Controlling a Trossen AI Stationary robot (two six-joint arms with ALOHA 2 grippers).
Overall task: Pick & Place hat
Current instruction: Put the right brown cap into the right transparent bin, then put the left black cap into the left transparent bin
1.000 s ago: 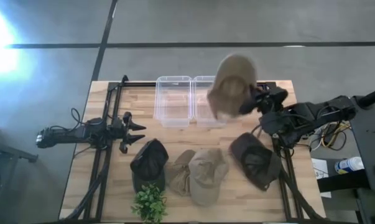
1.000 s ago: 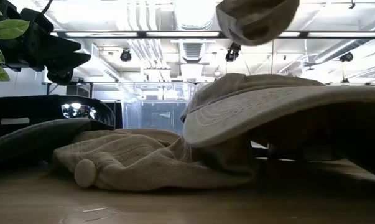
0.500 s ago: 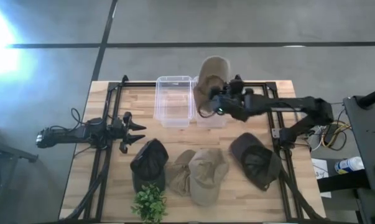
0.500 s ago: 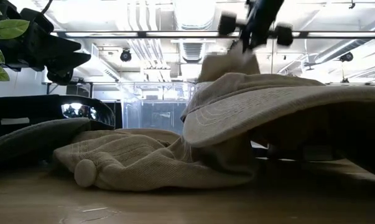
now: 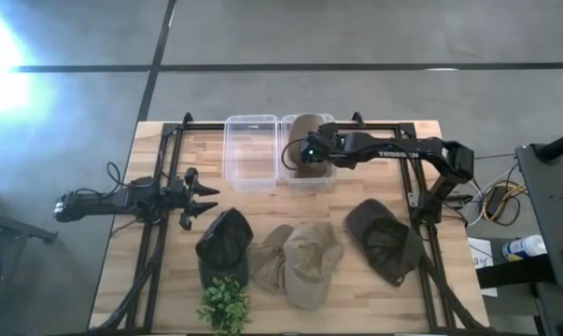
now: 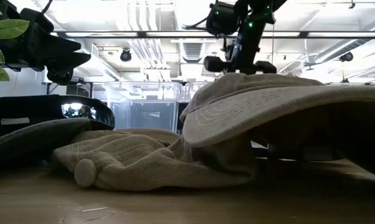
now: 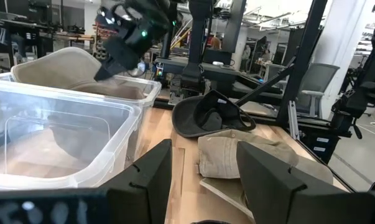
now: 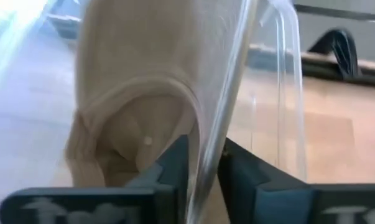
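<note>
A tan hat (image 5: 308, 129) sits in the right clear bin (image 5: 326, 179) at the table's far side; the left wrist view shows it as a tan dome (image 7: 61, 67) above the bin wall. My right gripper (image 5: 298, 157) reaches across into that bin, opening to release the hat (image 8: 131, 93). In its wrist view the bin's clear wall (image 8: 234, 99) runs up past the fingers. My left gripper (image 5: 204, 196) waits open over the table's left part, touching nothing. My right gripper (image 8: 204, 168) is letting go of the tan hat at its lower edge (image 8: 175, 124), coming slanting down from the table's right. Its own fingers (image 8: 175, 163) hide the place of contact. The hat rests inside the right bin, its crown standing above the rim (image 7: 81, 59).
A second clear bin (image 5: 253, 154) stands left of the first. Near the front lie a black hat (image 5: 223, 238), two tan hats (image 5: 300, 261) and a dark brown hat (image 5: 384, 241). A small green plant (image 5: 225, 303) is at the near edge. Black frame rails (image 5: 164, 168) flank the table.
My right gripper swung from the table's right toward the left and came down, carrying the tan hat from high in the air into the right bin. Both bins have slid slightly toward the table's left.
</note>
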